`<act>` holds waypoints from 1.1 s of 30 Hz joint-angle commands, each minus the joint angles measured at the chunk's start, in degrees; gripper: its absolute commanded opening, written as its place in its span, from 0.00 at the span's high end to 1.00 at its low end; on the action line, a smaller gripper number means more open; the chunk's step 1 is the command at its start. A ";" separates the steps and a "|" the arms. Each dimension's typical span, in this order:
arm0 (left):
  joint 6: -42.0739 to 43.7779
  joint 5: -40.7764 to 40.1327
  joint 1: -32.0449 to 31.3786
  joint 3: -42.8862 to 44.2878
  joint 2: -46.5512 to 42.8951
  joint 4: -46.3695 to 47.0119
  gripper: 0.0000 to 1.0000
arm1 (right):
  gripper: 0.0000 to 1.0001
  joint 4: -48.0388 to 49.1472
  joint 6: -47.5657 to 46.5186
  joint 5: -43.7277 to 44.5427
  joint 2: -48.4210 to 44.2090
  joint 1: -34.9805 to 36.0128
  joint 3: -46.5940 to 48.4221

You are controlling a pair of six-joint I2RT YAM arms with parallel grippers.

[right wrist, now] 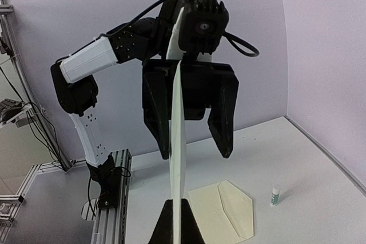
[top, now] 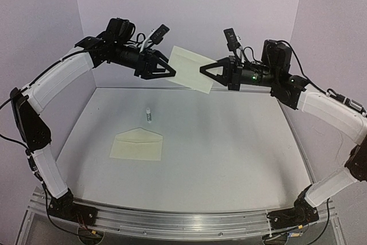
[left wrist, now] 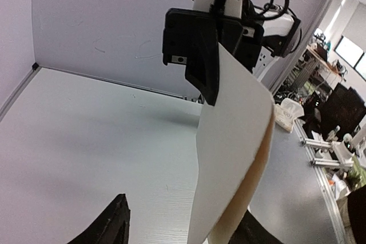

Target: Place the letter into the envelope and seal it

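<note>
The envelope (top: 137,146) lies flat on the desk (top: 241,159) with its flap open, and a small glue stick (top: 149,115) stands just beyond it. Farther back the letter (top: 192,68) hangs in the air. The right tool (top: 203,69) is clenched on one edge, while the left tool (top: 172,69) is released, its jaws astride the opposite edge.

From above, the letter (top: 192,68) shows only a plain pale face, and no print or border can be made out. In the left wrist view its lower end runs off the picture. One of the left fingers (left wrist: 111,224) is cropped to a dark tip, and the other hides behind the sheet. The right wrist camera sees the sheet edge-on. There the right fingers (right wrist: 163,230) are cut by the bottom edge, and the envelope (right wrist: 229,215) loses a corner behind them. The small tube (top: 149,115) has a label too tiny to read.
</note>
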 commanded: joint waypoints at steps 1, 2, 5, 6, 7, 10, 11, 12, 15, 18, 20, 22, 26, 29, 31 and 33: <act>-0.83 1.48 -0.95 1.52 0.08 1.73 0.62 | 1.00 4.21 1.61 -1.84 0.65 0.26 -0.03; -0.88 1.60 -0.94 1.79 0.08 1.81 0.68 | 1.00 4.25 1.66 -1.87 0.83 0.22 -0.11; -0.94 2.86 -1.00 2.44 0.28 1.90 0.78 | 1.00 4.30 2.00 -2.20 1.57 0.23 -0.18; -0.88 3.27 -1.07 2.52 0.30 1.84 0.83 | 1.00 4.30 2.00 -2.07 1.72 0.25 -0.24; -0.72 3.63 -1.18 2.52 0.27 1.71 0.89 | 1.00 4.30 1.98 -1.84 1.89 0.26 -0.28; 0.81 3.86 -1.30 2.33 0.06 0.53 1.00 | 1.00 4.18 1.59 -1.40 1.96 0.26 -0.30; 1.83 3.86 -1.30 2.27 -0.06 -0.22 1.00 | 1.00 4.01 1.52 -1.42 1.94 0.28 -0.24; 2.98 3.47 -1.29 2.14 -0.25 -1.19 1.00 | 1.00 3.71 1.28 -1.32 1.87 0.24 -0.25; 7.08 -0.01 -1.30 1.83 -0.63 -4.28 1.00 | 0.71 -0.96 -1.30 1.22 1.42 0.20 0.70; 14.05 -5.19 -1.30 2.23 -0.52 -8.61 1.00 | 0.31 -10.38 -7.94 6.09 0.48 0.21 3.44; 18.73 -9.02 -1.58 2.37 -0.45 -10.76 1.00 | 0.15 -17.60 -12.90 8.61 0.50 0.25 6.14; 23.74 -13.25 -2.95 2.22 -0.41 -12.80 1.00 | 0.12 -23.89 -16.79 9.09 1.66 0.34 9.40; 30.06 -18.91 -6.59 1.20 -0.59 -15.47 1.00 | 0.15 -31.11 -23.22 8.33 5.44 2.86 14.52; 30.04 -18.87 -7.08 1.41 -0.34 -15.44 1.00 | 0.19 -33.94 -24.85 6.91 8.31 3.80 16.99; 28.97 -19.05 -7.09 1.70 -0.15 -14.89 1.00 | 0.24 -34.77 -25.35 5.37 9.31 4.00 17.39; 28.58 -18.52 -7.10 1.99 -0.10 -15.03 1.00 | 0.28 -35.21 -25.10 4.24 9.72 4.00 17.31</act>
